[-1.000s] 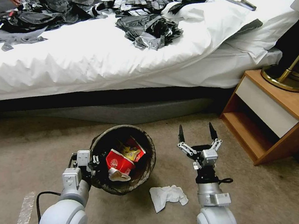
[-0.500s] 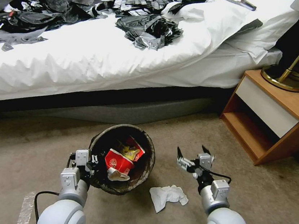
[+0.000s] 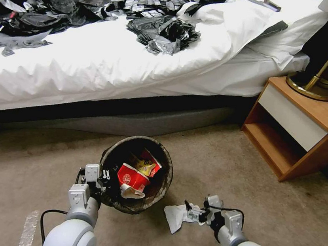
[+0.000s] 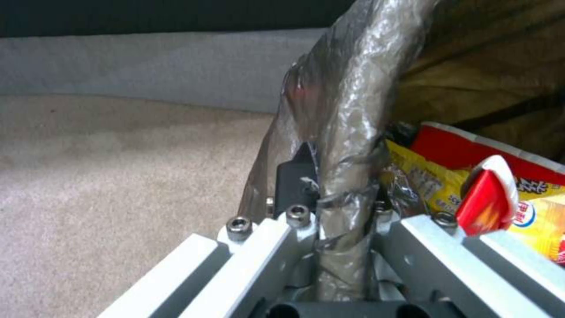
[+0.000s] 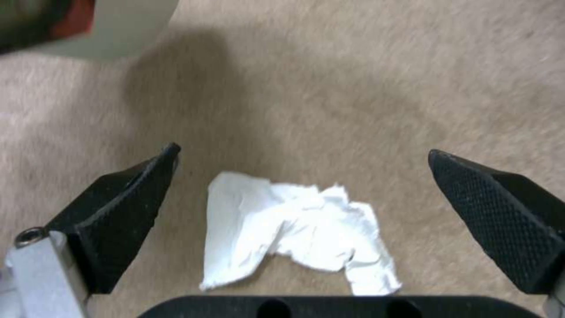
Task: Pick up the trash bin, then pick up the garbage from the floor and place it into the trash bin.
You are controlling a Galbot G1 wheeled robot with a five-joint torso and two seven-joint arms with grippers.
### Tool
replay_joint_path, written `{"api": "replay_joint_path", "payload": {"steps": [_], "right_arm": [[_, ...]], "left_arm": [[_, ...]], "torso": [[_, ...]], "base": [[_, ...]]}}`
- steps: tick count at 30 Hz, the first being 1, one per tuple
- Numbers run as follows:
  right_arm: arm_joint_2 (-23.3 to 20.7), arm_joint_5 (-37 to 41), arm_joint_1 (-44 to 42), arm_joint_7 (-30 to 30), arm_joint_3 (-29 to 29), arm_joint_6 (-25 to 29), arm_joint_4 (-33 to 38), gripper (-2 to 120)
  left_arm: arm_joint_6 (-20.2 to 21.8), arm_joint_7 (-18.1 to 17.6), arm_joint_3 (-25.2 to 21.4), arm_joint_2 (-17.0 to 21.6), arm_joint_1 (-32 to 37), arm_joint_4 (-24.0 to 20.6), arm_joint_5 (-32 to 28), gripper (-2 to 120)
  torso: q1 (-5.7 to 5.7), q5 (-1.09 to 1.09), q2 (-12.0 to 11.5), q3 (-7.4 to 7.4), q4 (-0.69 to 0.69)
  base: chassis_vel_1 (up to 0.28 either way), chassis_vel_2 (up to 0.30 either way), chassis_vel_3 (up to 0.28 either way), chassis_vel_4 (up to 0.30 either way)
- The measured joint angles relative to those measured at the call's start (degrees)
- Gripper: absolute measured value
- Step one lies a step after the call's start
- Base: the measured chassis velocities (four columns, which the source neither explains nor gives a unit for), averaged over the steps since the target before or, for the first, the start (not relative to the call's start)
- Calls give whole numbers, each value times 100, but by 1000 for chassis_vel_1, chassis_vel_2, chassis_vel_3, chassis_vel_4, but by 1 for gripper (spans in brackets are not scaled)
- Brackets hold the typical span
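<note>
Now | right pincer [image 5: 303, 154] wide open | tissue [image 5: 297, 229] between tips, untouched

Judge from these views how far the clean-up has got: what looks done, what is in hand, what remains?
Done: the left gripper grips the trash bin by its rim, wrappers already inside. In hand: the right gripper, open, hangs above the white tissue on the carpet. Left: grasping it and dropping it in.
</note>
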Motion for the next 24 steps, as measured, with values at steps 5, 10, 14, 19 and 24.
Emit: {"api": "replay_joint_path", "payload": {"steps": [5,10,14,19,24], "right_arm": [[67,-210,156,-315,-184,154,-460,100],[187,-340,298,-539,-273,309,-863,100],[367,-502,454,-707,-353,476,-1277,100],[508,-615,551,-800,-378,590,-1546,100],[691,-750,637,-901,-378,745,-1840,100]], "left_arm": [[0,0,20,-26,29,0,53,0],[-1,-1,20,-36,53,0,79,0],[-2,-1,16,-56,60,1,93,0],[-2,-1,16,-76,34,33,96,0],[-3,-1,32,-90,1,93,99,0]], "torso": [[0,-1,0,0,0],[0,0,0,0,0],[0,0,0,0,0],[0,0,0,0,0],[0,-1,0,0,0]], "base": [[0,0,0,0],[0,0,0,0],[0,0,0,0],[0,0,0,0],[0,0,0,0]]}}
